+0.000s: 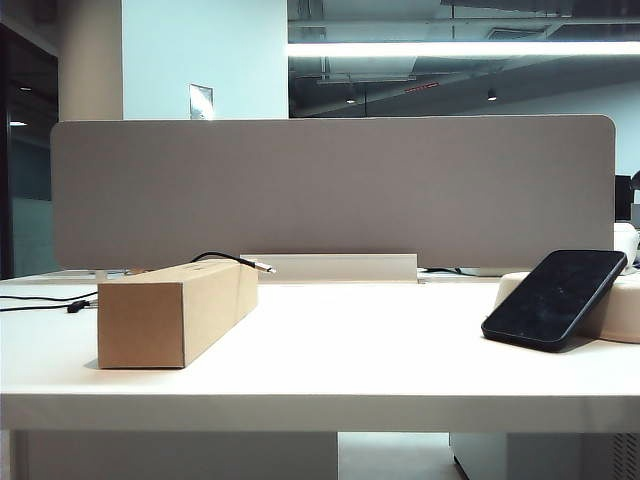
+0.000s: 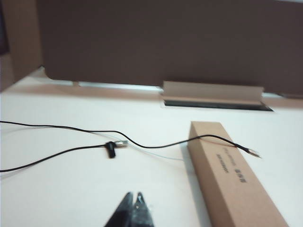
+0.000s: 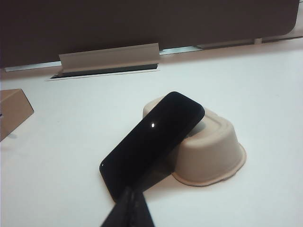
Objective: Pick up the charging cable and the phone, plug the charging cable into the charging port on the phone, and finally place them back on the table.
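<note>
On the left of the table (image 1: 330, 350), a cardboard box (image 1: 180, 310) lies lengthwise, and the charging cable (image 2: 156, 145) drapes over its far end so that the pale plug (image 2: 254, 152) overhangs the box's right side in the air; the rest of the cord trails away to the left across the white surface, with a small black clip (image 2: 110, 149) on a lower strand. At the right, the phone (image 1: 555, 298) leans screen-up against an upturned cream tray (image 3: 215, 151), its near short edge resting on the table and its far end propped on the tray. A grey divider panel (image 1: 330, 190) closes the far side. Neither arm shows in the exterior view. The left gripper (image 2: 133, 202) hovers on the near side of the cable with its fingertips pressed together and holding nothing; the right gripper (image 3: 132, 198) sits just near the phone's lower edge, likewise pressed together and empty. Neither object has been picked up, so the task appears to be at its start. Several risks follow from this layout. The thin cord gives little to pinch, and a grasp far from the plug would leave it drooping and hard to aim at the port. A tug could drag the cable off the box. The glossy phone, propped at a tilt, may slide off the tray if nudged before the jaws open around it.
</note>
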You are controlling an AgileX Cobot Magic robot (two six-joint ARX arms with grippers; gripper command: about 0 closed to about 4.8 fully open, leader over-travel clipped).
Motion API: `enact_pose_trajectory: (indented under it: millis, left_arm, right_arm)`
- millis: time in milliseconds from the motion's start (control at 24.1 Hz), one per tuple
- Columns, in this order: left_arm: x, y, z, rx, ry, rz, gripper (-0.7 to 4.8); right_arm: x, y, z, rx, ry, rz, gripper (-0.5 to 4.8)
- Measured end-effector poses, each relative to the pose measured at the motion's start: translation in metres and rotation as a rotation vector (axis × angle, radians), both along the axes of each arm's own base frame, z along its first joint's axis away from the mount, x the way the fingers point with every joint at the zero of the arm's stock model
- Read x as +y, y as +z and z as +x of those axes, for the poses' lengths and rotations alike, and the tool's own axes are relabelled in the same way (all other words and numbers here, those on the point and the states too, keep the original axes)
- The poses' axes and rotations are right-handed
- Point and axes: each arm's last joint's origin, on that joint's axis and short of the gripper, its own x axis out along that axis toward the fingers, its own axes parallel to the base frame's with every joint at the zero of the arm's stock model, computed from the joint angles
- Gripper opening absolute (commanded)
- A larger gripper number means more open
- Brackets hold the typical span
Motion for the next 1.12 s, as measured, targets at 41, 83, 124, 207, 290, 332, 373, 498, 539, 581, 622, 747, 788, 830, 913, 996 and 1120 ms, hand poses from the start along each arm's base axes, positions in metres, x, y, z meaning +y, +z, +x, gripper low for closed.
enact_pose_trajectory:
  millis: [41,83,124,207,290,332,373,498,539,581,622,747,788,830,913,996,1120]
  left_arm:
    - [-0.001,0.006,0.003,0.022,-0.023,0.005,-0.06]
    - [-0.001,0.010,0.006,0.034,-0.031,0.008,-0.06]
    - [-0.001,0.016,0.011,0.066,-0.048,0.010,-0.06]
    - [-0.002,0.022,0.019,0.103,-0.060,0.010,-0.06]
    - [-0.002,0.028,0.026,0.125,-0.073,0.010,-0.06]
    - [-0.003,0.033,0.034,0.156,-0.079,0.009,-0.06]
    - [-0.003,0.039,0.038,0.164,-0.087,0.008,-0.06]
    - [-0.004,0.051,0.048,0.169,-0.114,0.007,-0.06]
    - [-0.004,0.054,0.051,0.172,-0.119,0.007,-0.06]
    - [-0.004,0.059,0.056,0.178,-0.120,0.006,-0.06]
    - [-0.004,0.062,0.059,0.181,-0.120,0.006,-0.06]
    - [-0.004,0.072,0.066,0.182,-0.121,0.006,-0.06]
    - [-0.004,0.075,0.068,0.180,-0.121,0.006,-0.06]
    - [-0.004,0.079,0.071,0.177,-0.121,0.006,-0.06]
    - [-0.004,0.084,0.075,0.175,-0.123,0.006,-0.06]
    - [-0.005,0.088,0.079,0.174,-0.138,0.005,-0.06]
    - [-0.005,0.093,0.083,0.179,-0.161,0.004,-0.06]
  right_arm:
    - [0.000,0.007,-0.001,-0.018,0.000,0.002,-0.02]
    - [0.000,0.012,-0.002,-0.038,0.000,0.003,-0.02]
    - [0.000,0.020,-0.004,-0.061,0.000,0.005,-0.02]
    - [0.000,0.026,-0.005,-0.067,0.000,0.008,-0.02]
    - [0.000,0.033,-0.006,-0.062,-0.001,0.020,-0.02]
    - [0.000,0.039,-0.006,-0.055,-0.001,0.024,-0.02]
    - [0.000,0.042,-0.005,-0.042,-0.001,0.025,-0.02]
    - [0.000,0.051,-0.004,-0.009,-0.001,0.026,-0.02]
    - [0.000,0.055,-0.003,0.006,-0.002,0.026,-0.02]
    - [0.000,0.058,-0.001,0.022,-0.002,0.027,-0.02]
    - [0.000,0.061,0.001,0.035,-0.001,0.030,-0.02]
    - [0.000,0.068,0.007,0.081,-0.005,0.075,-0.01]
    - [0.001,0.070,0.010,0.100,-0.008,0.094,-0.01]
    - [0.001,0.072,0.014,0.123,-0.011,0.120,-0.01]
    - [0.001,0.074,0.021,0.165,-0.007,0.160,0.00]
    - [0.003,0.073,0.029,0.221,0.008,0.188,0.02]
    - [0.005,0.068,0.050,0.350,0.047,0.210,1.55]
